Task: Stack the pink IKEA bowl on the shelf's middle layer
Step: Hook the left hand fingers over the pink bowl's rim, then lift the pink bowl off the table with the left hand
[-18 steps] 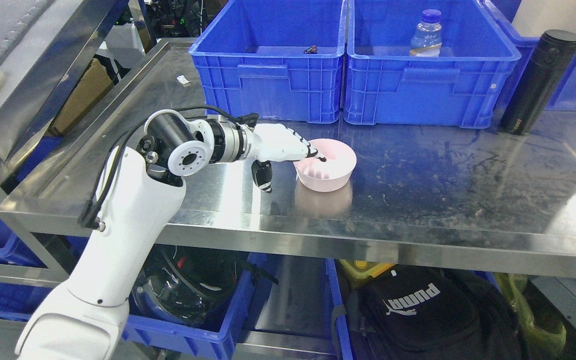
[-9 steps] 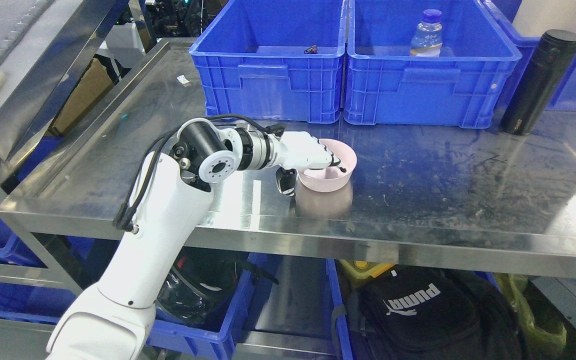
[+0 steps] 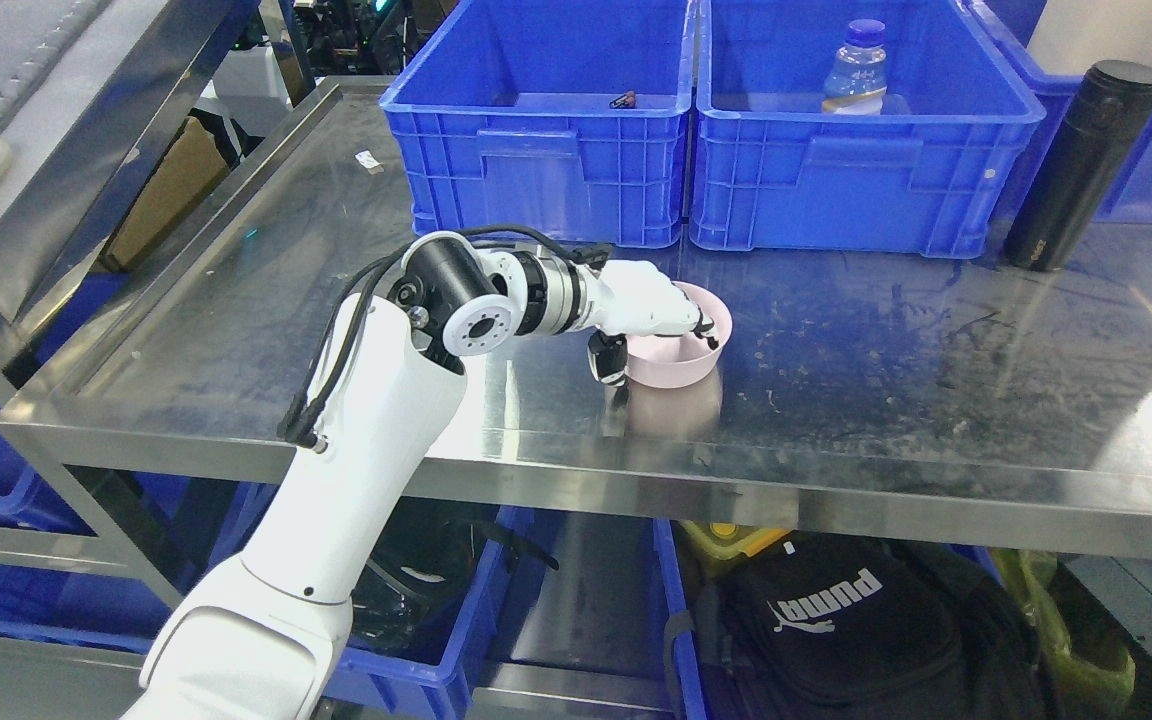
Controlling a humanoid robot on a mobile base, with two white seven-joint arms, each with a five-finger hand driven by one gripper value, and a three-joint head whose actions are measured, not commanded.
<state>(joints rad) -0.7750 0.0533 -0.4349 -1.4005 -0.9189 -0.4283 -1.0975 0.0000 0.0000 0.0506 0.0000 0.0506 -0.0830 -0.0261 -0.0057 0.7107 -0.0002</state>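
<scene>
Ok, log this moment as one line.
left hand gripping pink bowl rim | bowl on steel shelf | right hand out of view

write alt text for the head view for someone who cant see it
The robot's left hand grips the near-left rim of a pink bowl, fingers inside and thumb outside, on a steel shelf. Behind stand two blue bins, the right one holding a bottle, with a black flask at far right.

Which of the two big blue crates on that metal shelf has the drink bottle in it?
The right blue crate: a bottle with a blue cap stands inside. The left blue crate holds only a small dark object.
</scene>
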